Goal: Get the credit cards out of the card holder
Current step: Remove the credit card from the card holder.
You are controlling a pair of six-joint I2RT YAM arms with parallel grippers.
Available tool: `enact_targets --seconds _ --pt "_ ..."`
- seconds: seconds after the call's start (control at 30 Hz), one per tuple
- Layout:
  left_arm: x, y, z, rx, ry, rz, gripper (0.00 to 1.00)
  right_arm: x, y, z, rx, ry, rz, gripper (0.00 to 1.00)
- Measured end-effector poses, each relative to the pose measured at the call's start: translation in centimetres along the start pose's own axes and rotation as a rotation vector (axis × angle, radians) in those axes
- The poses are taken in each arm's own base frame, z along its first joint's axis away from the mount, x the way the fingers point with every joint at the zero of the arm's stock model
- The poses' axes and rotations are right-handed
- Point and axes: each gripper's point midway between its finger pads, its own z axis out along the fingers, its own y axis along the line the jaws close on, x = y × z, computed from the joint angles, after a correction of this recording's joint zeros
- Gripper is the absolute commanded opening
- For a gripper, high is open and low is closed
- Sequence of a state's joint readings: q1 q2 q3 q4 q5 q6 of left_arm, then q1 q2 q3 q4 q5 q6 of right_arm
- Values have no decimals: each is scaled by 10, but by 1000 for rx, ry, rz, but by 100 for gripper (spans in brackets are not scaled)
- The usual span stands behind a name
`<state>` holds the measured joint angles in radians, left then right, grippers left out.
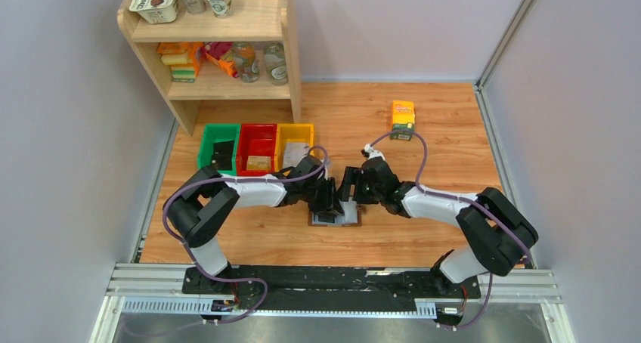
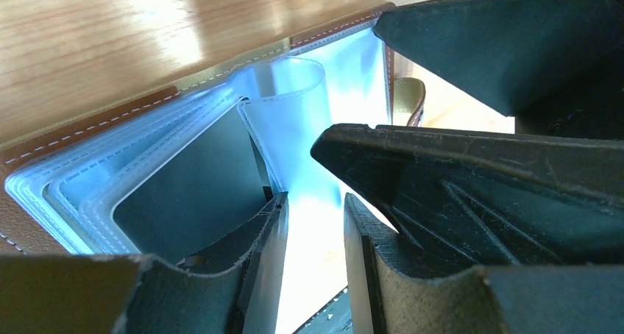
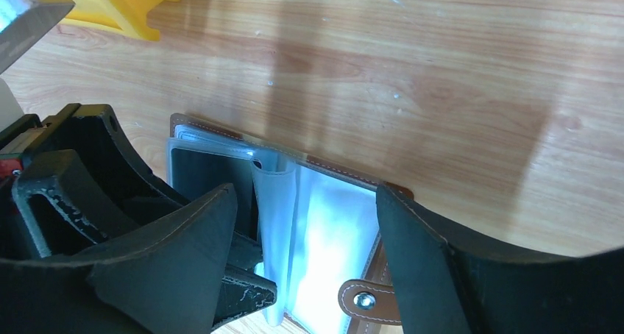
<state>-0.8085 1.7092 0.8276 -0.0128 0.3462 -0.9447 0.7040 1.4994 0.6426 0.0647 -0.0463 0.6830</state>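
The card holder (image 1: pixel 340 217) lies open and flat on the wooden table (image 1: pixel 438 124), toward the near side and about midway between the two arm bases. We see a brown leather cover with pale stitching, and inside it a stack of pale grey-blue clear sleeves (image 2: pixel 81 201). One sleeve (image 3: pixel 274 224) stands curled up at the spine. A dark card (image 2: pixel 191 190) sits in the top sleeve of one half, while the other half looks bright and washed out. The clasp tab (image 3: pixel 364 299), with a small metal stud, juts from that bright half's edge.

The left gripper (image 2: pixel 315 209) is low over the dark-card half, its fingers partly apart — pale sleeve shows through the gap, and we see nothing pinched. The right gripper (image 3: pixel 305 201) is spread wide, straddling the bright half without closing on anything.

Farther back stand a green bin (image 1: pixel 219 146), a red bin (image 1: pixel 257 148) and a yellow bin (image 1: pixel 295 140) in a row. An orange-green carton (image 1: pixel 402 120) stands well apart to the right.
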Motion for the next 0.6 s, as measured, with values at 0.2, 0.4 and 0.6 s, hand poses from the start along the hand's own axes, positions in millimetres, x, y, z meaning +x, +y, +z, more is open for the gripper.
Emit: enact_targets --seconds 0.2,0.4,0.6 --pt "4 -12 4 42 6 31 43 -3 -8 -16 23 -45 -28 82" --pt "-7 -35 2 103 -22 72 43 -32 -3 -47 26 -189 -56 84" --pt "-23 -71 4 191 -44 137 43 -62 -8 -89 62 -365 -72 86"
